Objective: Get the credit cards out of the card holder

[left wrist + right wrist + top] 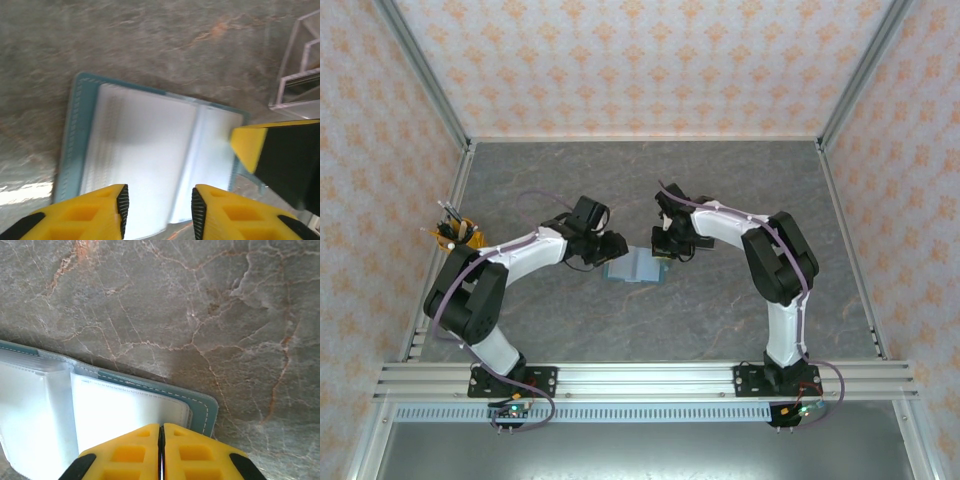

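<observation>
The right gripper point(161, 429) shows two yellow fingers pressed together with no gap, low in the middle, over the right leaf of the holder point(107, 402), which lies open on the grey veined table point(200, 315); teal stitched rim, pale glossy sleeves inside

Grey marbled tabletop point(720, 330) enclosed by orange-patterned walls point(640, 60).
</observation>
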Tool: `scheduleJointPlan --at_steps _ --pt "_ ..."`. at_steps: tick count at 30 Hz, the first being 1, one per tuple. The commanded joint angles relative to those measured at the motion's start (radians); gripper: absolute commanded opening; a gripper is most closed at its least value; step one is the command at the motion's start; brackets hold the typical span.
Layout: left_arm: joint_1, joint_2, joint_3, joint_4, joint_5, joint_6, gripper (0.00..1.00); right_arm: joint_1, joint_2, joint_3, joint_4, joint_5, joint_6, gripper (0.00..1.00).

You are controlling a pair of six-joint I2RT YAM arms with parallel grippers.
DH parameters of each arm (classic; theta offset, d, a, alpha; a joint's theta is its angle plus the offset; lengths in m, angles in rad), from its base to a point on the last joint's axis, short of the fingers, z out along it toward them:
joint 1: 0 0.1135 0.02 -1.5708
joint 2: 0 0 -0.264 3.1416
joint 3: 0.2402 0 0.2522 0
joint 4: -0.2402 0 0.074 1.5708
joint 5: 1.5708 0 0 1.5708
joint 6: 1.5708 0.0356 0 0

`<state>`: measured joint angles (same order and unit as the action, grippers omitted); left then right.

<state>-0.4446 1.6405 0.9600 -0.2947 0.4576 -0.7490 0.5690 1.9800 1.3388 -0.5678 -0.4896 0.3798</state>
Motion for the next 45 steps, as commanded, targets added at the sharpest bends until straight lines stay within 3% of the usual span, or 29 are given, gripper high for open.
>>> scheduleJointPlan --at_steps 1,25,34,45 --pt "-0.003 0.014 0.010 -0.070 -0.054 0.028 0.43 0.006 0.026 0.023 -0.046 0.040 -0.021 0.10" --pt "-0.006 0.097 0.022 -0.004 0.058 0.025 0.42 0.008 0.041 0.025 -0.059 0.040 -0.033 0.11" --pt "-0.012 0.091 0.024 0.038 0.114 0.027 0.32 0.012 0.047 0.029 -0.062 0.040 -0.034 0.11" --pt "-0.013 0.093 0.012 0.109 0.180 0.004 0.36 0.011 0.046 0.029 -0.063 0.040 -0.034 0.10"
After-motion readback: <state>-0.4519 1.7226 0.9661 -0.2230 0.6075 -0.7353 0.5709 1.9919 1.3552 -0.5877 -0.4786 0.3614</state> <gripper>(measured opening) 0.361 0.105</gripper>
